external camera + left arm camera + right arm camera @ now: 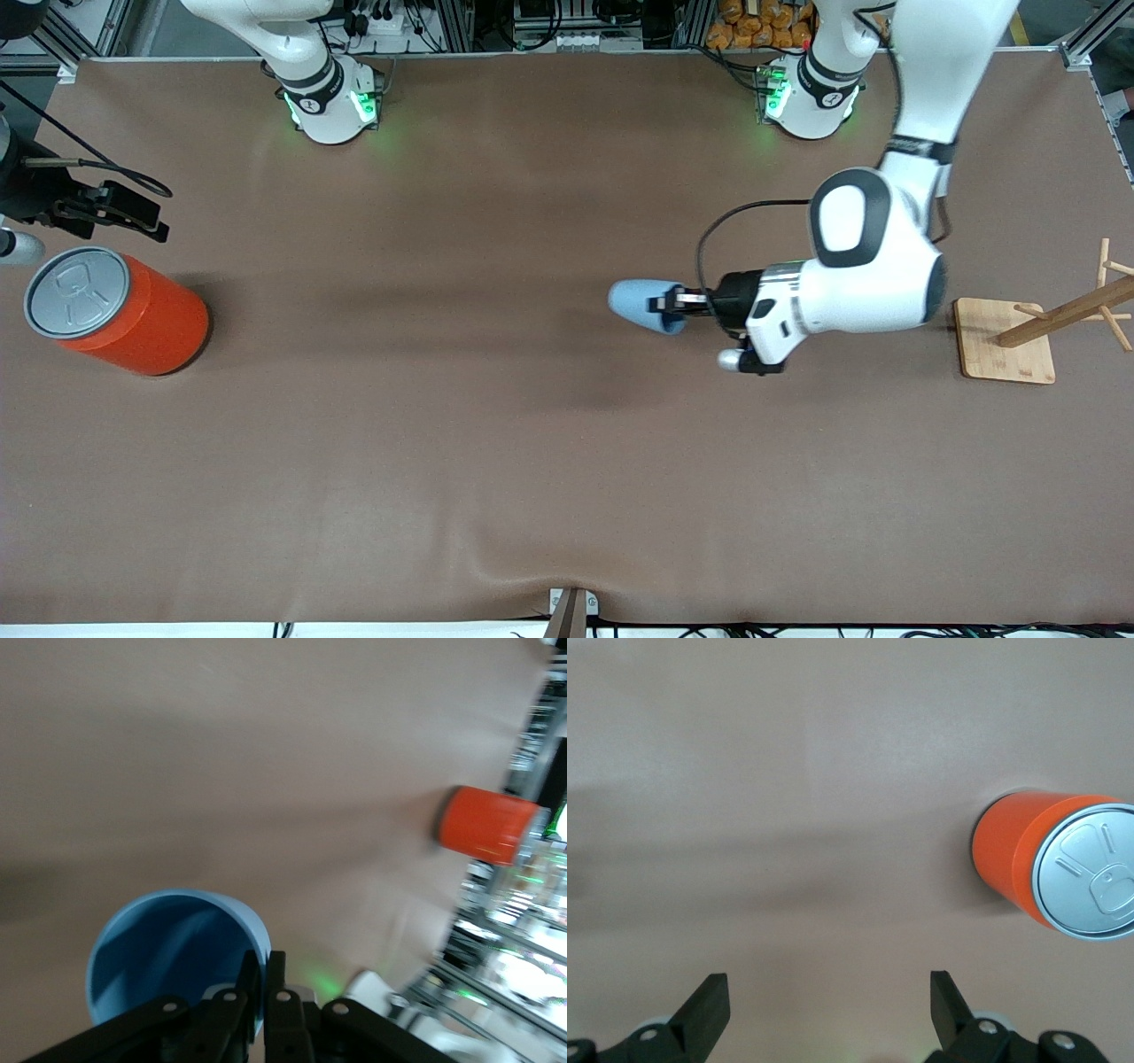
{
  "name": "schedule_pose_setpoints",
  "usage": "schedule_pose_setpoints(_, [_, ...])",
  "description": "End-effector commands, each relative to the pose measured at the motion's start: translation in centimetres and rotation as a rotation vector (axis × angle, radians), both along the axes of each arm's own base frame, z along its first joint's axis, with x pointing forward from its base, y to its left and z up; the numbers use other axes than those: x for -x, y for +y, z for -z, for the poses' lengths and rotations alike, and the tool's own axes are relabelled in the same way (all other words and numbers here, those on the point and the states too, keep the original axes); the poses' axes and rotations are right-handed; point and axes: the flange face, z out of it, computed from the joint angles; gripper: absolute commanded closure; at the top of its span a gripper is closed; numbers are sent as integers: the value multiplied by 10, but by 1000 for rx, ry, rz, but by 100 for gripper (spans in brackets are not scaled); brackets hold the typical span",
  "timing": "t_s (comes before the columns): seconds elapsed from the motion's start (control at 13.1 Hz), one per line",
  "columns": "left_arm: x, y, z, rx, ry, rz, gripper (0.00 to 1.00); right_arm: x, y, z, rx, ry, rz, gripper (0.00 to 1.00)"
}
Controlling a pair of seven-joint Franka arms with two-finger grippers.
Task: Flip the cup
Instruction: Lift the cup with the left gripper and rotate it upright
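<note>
**Mid-flip: cup's on its side in the left gripper, don't rush the rotation**

So your left gripper (671, 304) has the light blue cup (644, 305) pinched at the rim, one finger inside the mouth and one outside, clamped tight on the wall. You can see that best in the left wrist view, where the fingers (276, 992) bite the rim of the cup (168, 957) and the dark blue inside faces the camera. From the front camera the cup lies horizontal over the middle of the tabletop (496, 461), base pointing toward the right arm's end, mouth toward the wrist.

My take: you're roughly halfway through the turn. Finish the wrist roll smoothly, since a rim pinch on thin plastic could probably slip or squash if you jerk it. Get the cup fully vertical before you lower it, set it flat on the tabletop, then let go and lift straight up so you don't tip it.

The right gripper (824, 1010) is waiting with its fingers spread wide, empty, hanging over the tabletop by the orange can (115, 310). The wooden mug rack (1036, 332) sits toward the left arm's end, well apart from the cup.
</note>
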Motion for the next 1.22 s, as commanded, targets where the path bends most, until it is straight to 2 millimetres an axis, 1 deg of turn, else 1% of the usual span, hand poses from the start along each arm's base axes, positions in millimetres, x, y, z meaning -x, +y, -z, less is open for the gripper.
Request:
schedule_pose_setpoints(0.0, [10,57,-27,-158,-66,13,100,3,-3,-9,-4,-7,18,0])
schedule_pose_setpoints(0.08, [12,78,-26,-193,-73,7,100,3,-3,-8,-5,-6,20,0])
schedule_pose_setpoints(0.15, [19,86,-30,-264,-107,37,100,2,-3,-8,-7,-5,21,0])
schedule_pose_setpoints(0.23, [27,94,-28,-357,-150,67,100,2,-3,-8,-7,-5,21,0])
schedule_pose_setpoints(0.31, [33,110,-25,-416,-174,70,100,3,-3,-9,-7,-7,21,0])
schedule_pose_setpoints(0.46, [39,150,-18,-540,-206,79,100,3,-3,-9,-5,-7,21,0])
schedule_pose_setpoints(0.53, [51,161,-8,-609,-266,91,100,3,-3,-9,-7,-7,21,0])
schedule_pose_setpoints(0.61, [67,174,7,-636,-319,61,100,3,-3,-9,-7,-7,21,0])
schedule_pose_setpoints(0.69, [81,179,25,-648,-377,37,100,2,-3,-8,-7,-7,21,0])
schedule_pose_setpoints(0.76, [87,181,38,-653,-405,30,100,2,-3,-8,-8,-7,21,0])
schedule_pose_setpoints(1.07, [99,184,76,-658,-406,-4,100,0,-2,-8,-13,-16,28,0])
schedule_pose_setpoints(1.14, [99,185,83,-658,-394,-8,100,0,-3,-9,-14,-20,30,0])
